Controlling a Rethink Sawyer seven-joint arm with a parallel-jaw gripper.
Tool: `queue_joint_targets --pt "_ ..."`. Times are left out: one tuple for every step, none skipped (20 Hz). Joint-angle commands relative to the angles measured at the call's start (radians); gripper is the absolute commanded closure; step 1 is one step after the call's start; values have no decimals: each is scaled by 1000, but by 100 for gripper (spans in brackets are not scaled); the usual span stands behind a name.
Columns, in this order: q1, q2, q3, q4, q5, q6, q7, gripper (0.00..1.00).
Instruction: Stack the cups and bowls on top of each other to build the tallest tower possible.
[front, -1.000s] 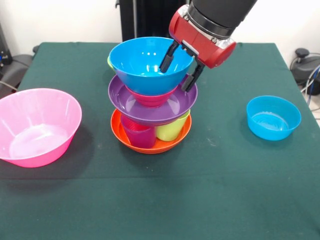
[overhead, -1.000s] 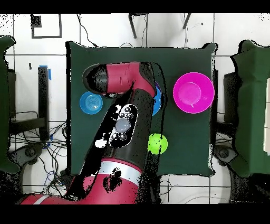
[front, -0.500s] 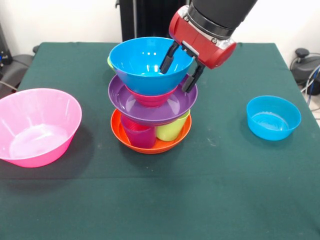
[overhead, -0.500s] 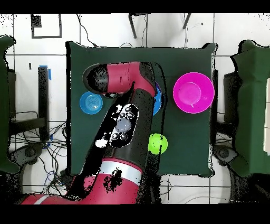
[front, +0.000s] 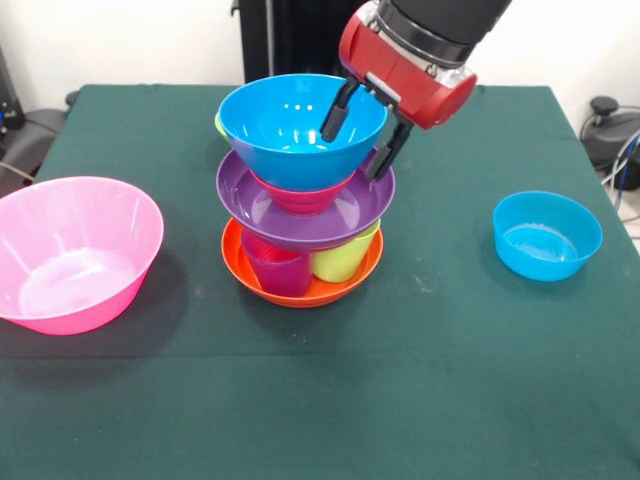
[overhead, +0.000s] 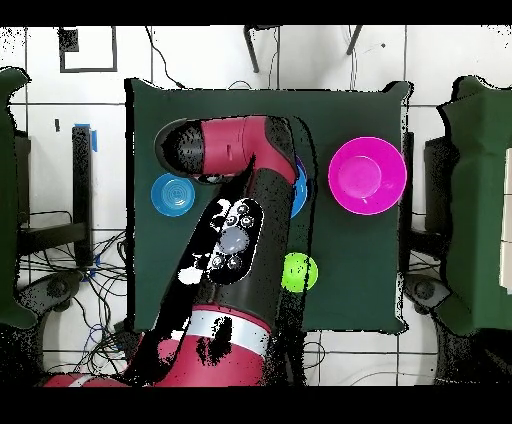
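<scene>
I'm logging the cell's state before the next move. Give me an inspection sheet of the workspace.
Surface: dark green tablecloth, flat.
Job's things: tower of orange bowl at the bottom, purple cup and lime green cup in it, purple bowl, red bowl, blue bowl on top. Pink bowl and light blue bowl stand apart; green bowl too.
Clutter: nothing seen.
Grippers: gripper open, straddling the blue bowl's rim.
Cables: cables on the floor.
Surroundings: tiled floor.
</scene>
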Motion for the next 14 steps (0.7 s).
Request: queue_joint_targets --pt "-3 -11 122 -10 -44 63 -149 0" --pt "0 -11 117 -17 -46 75 -149 0" --pt "2 -13 115 -21 -46 89 -150 0" --pt "3 -17 114 -23 -45 100 -152 0" --pt "3 -20 114 -25 -45 112 -154 0" --pt "4 -23 113 -30 -44 123 -156 0" --pt "5 -27 113 -32 -43 133 -156 0" --pt "8 -33 112 -28 -43 138 -156 0" --pt "11 -37 110 -30 -45 144 -155 0" --pt "9 -37 112 -36 -44 150 -155 0" --pt "9 -38 113 -37 -42 153 -153 0" --pt "7 -36 117 -43 -40 156 -152 0" --pt "7 -36 119 -44 -37 158 -149 0" --pt "7 -36 121 -47 -33 161 -144 0"
